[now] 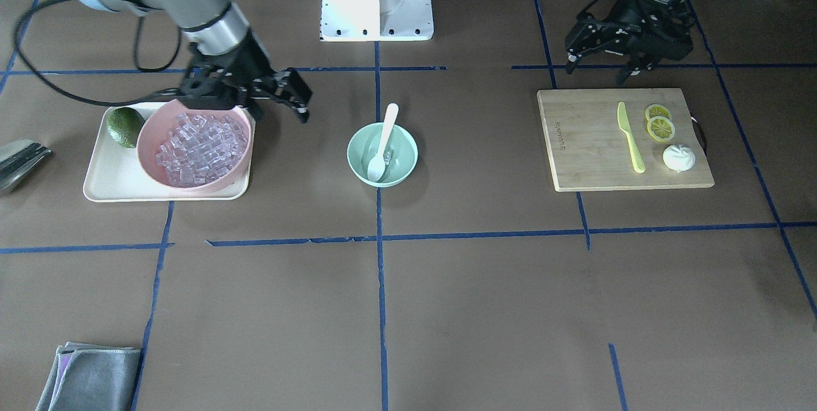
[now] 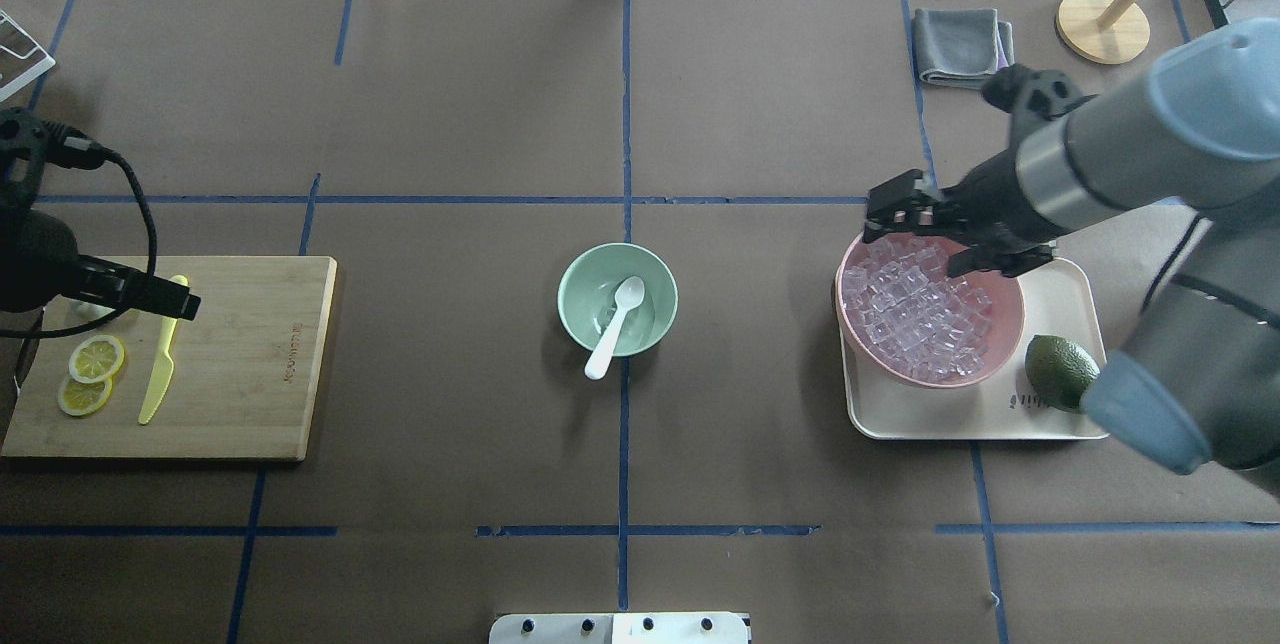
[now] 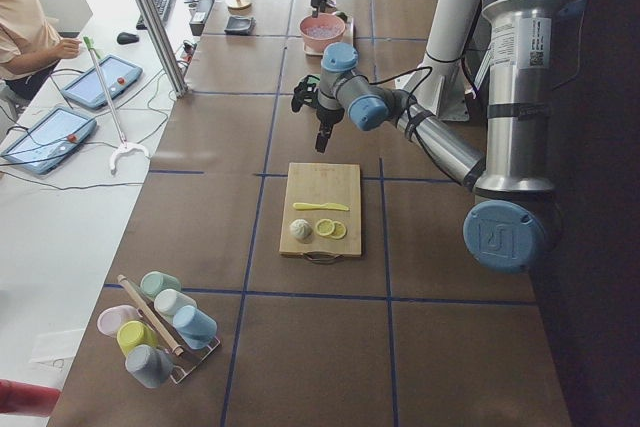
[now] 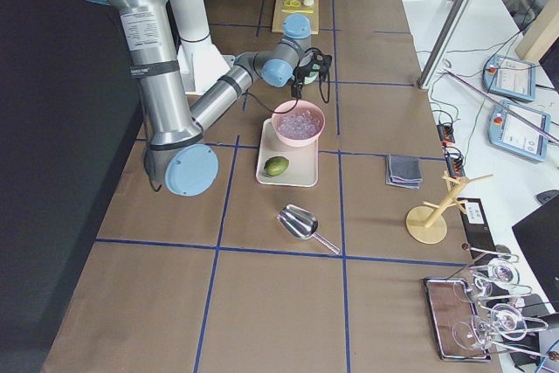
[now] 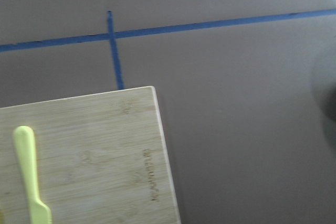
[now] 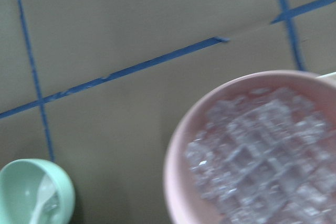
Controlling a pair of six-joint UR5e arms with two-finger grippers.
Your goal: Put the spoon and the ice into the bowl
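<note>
The mint-green bowl (image 1: 401, 167) stands mid-table and also shows in the overhead view (image 2: 578, 299). The white spoon (image 1: 383, 141) lies in it, handle over the rim. One or two clear cubes seem to lie beside the spoon (image 2: 604, 316). Most ice (image 1: 198, 146) fills the pink bowl (image 1: 148, 165). My right gripper (image 1: 281, 104) is open and empty, hovering high over the pink bowl's far rim on the mint bowl's side (image 2: 915, 244). My left gripper (image 1: 597, 73) is open and empty, high above the cutting board (image 1: 590, 156).
The pink bowl sits on a cream tray (image 1: 102, 184) with a green avocado (image 1: 124, 126). The board holds a yellow-green knife (image 1: 630, 136), lemon slices (image 1: 659, 124) and a white lump (image 1: 680, 157). A metal scoop (image 1: 19, 162) and grey cloth (image 1: 89, 376) lie at the edges.
</note>
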